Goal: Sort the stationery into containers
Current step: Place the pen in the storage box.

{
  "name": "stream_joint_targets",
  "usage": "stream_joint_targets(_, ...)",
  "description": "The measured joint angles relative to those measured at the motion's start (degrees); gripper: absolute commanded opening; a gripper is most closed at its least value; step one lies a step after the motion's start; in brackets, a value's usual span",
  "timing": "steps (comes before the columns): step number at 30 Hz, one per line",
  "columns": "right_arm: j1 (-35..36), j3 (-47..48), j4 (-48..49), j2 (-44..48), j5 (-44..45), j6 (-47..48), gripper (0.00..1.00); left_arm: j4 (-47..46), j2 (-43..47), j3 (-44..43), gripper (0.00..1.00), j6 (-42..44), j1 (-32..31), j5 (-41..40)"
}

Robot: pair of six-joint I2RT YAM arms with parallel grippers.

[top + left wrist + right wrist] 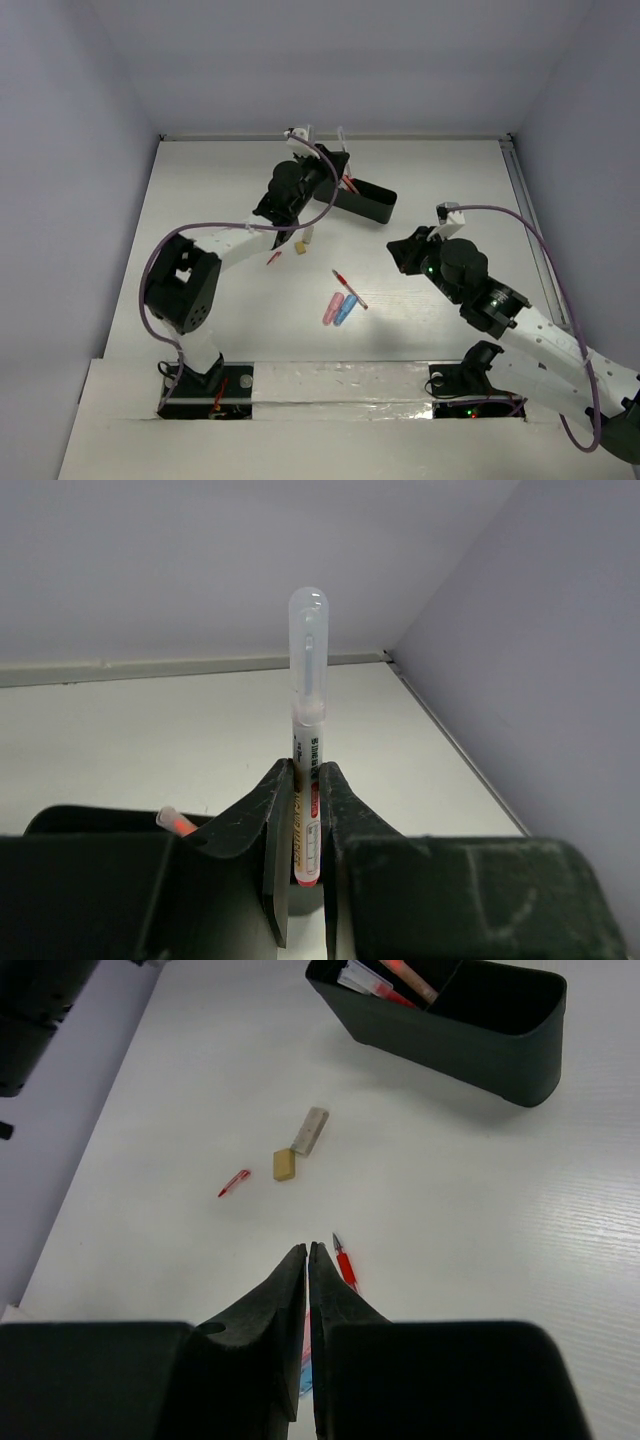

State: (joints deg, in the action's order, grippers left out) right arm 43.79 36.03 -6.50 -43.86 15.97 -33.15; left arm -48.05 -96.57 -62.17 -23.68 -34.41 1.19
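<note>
My left gripper (336, 163) hovers over the left end of the black container (378, 206) at the back of the table, shut on a white pen with a clear cap (308, 660) that points away from the wrist. Below it, a pink pen tip (174, 822) pokes out of the container (90, 825). My right gripper (308, 1251) is shut on nothing, above the table near a red pen (344, 1263). In the top view the red pen (350, 288) lies beside a pink capsule (330, 309) and a blue capsule (345, 310).
A tan eraser (285, 1164), a white eraser (310, 1130) and a small red piece (234, 1182) lie left of centre. The container (470, 1052) holds several pens (385, 980) at its left end. Walls close the table on three sides.
</note>
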Motion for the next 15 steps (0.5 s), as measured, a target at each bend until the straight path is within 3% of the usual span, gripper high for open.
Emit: stream_joint_targets(15,0.0,-1.31,1.42,-0.09,-2.47,0.37,0.1,-6.4,-18.4,-9.44,0.0,0.15,-1.31,-4.59)
